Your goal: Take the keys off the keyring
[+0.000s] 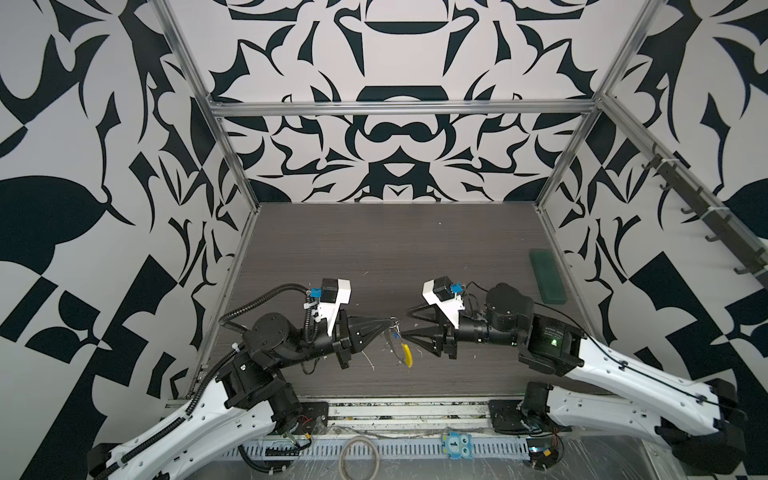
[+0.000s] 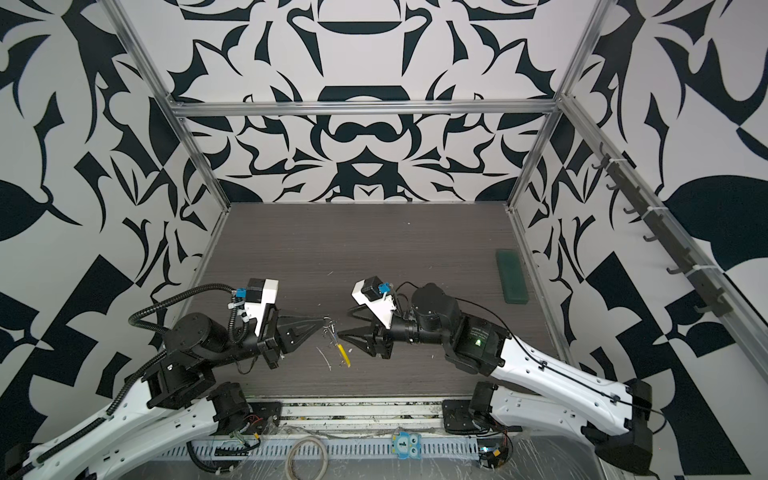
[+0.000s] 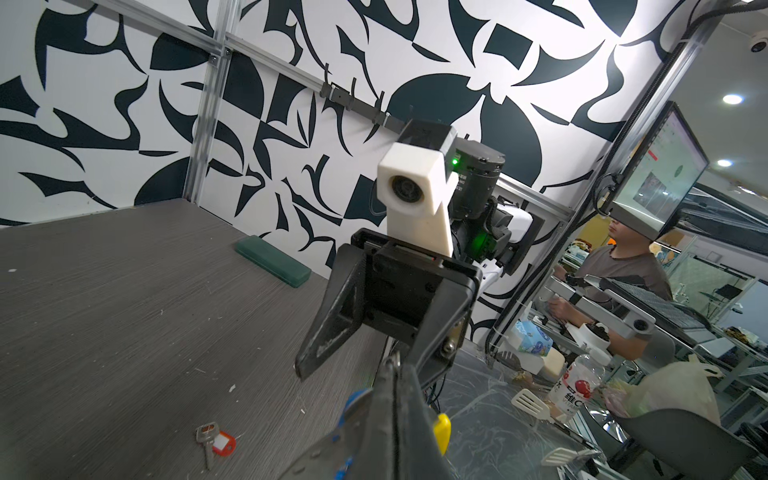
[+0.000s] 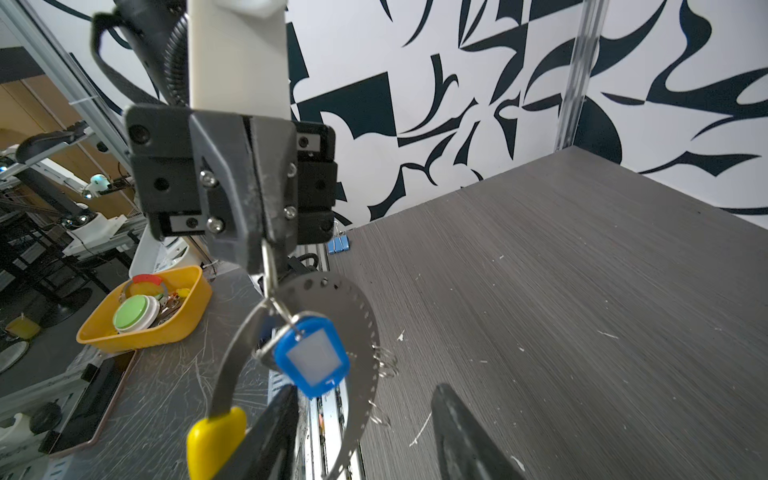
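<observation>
The keyring (image 4: pixel 361 332) hangs over the near middle of the table (image 1: pixel 374 249), clamped in the closed left gripper (image 1: pixel 390 321) with the blue key (image 4: pixel 311 357) attached. The red key (image 3: pixel 224 444) lies loose on the table. The right gripper (image 1: pixel 407 322), jaws parted and empty just to the right, would do best to pinch the blue key squarely.

In a top view the left arm (image 1: pixel 199 411) comes up from its base at 7 o'clock, elbow bent, with the forearm running toward 3 o'clock; the left gripper (image 1: pixel 390 321) lies about level, jaws pressed together, tip pointing to 3 o'clock; the right arm (image 1: pixel 623 370) comes in from 5 o'clock, its wrist turned toward 9 o'clock; the right gripper (image 1: pixel 407 322) has its jaws parted, one toward 12 and one toward 6, tips just beside the left gripper's tip.
</observation>
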Available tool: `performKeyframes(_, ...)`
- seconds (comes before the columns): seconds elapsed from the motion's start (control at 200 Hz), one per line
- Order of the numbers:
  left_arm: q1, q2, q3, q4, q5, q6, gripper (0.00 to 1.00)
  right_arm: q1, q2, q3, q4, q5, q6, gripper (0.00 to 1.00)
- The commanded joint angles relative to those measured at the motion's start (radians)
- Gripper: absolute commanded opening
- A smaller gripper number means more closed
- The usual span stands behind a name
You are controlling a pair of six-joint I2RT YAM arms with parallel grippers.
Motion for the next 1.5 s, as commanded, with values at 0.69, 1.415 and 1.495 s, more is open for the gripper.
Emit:
performKeyframes(0.69, 0.000, -0.025, -0.046, 0.061, -0.016, -0.028, 0.00, 0.145, 0.055, 0.128, -0.032, 0.300, -0.156, 0.32)
performKeyframes(1.415, 0.000, -0.039, -0.050, 0.056, -0.040, -0.022, 0.00, 0.184, 0.068, 0.161, -0.069, 0.325, -0.197, 0.31)
performKeyframes(1.495, -0.001, -0.034, -0.050, 0.058, -0.037, -0.024, 0.00, 0.185, 0.076, 0.171, -0.070, 0.336, -0.206, 0.32)
